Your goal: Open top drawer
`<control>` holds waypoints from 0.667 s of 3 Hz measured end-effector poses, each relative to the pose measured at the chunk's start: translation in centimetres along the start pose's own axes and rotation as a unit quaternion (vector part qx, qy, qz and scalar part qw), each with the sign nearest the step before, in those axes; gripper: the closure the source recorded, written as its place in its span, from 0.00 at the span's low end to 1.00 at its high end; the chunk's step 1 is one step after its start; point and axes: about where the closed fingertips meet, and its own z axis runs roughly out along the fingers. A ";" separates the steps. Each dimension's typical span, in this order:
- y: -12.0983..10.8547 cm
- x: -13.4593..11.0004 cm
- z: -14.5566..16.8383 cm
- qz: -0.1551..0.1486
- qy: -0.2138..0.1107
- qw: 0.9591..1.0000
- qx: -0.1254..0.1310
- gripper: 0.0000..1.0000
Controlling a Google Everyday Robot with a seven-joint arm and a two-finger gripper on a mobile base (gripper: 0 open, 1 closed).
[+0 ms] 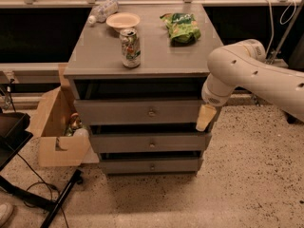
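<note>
Grey top drawer (118, 112), pincer (205, 118) seemingly at its right edge, floor (247, 184) beyond

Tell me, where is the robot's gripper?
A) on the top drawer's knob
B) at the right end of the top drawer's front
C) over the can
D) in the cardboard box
B: the gripper sits at the right end of the top drawer, away from its knob.

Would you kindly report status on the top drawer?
Gripper at right edge of top drawer. Knob untouched. Cardboard box far left, off the path.
</note>
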 end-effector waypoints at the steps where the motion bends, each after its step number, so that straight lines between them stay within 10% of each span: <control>1: -0.6 0.0 2.5 -0.010 0.010 1.000 -0.022 0.00; 2: -1.4 -0.4 4.3 -0.026 0.023 0.999 -0.040 0.00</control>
